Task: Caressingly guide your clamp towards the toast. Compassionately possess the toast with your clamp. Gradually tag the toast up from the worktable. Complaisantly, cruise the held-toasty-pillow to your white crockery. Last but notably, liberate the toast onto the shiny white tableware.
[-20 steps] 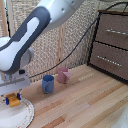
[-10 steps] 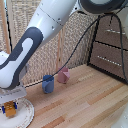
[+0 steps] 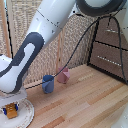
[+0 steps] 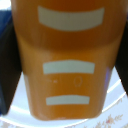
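Observation:
My clamp (image 3: 10,109) hangs at the exterior view's lower left, its blue-tipped fingers (image 3: 15,106) shut on the orange-yellow toast (image 3: 9,113). The toast is held just over the white crockery (image 3: 27,113), which lies on the wooden worktable (image 3: 85,105); I cannot tell whether it touches the plate. In the wrist view the toast (image 4: 70,65) fills the picture, orange with white stripes, between the dark fingers (image 4: 6,65). The plate's white face and speckled floral rim (image 4: 111,109) show beneath it.
A blue cup (image 3: 48,83) and a pink cup (image 3: 63,75) stand behind the plate towards the exterior view's right. A dark brown drawer cabinet (image 3: 112,45) stands at the far right. A black cable (image 3: 82,42) hangs from the arm.
The clamp has come down with the toast towards the plate, and the arm has leaned further over it.

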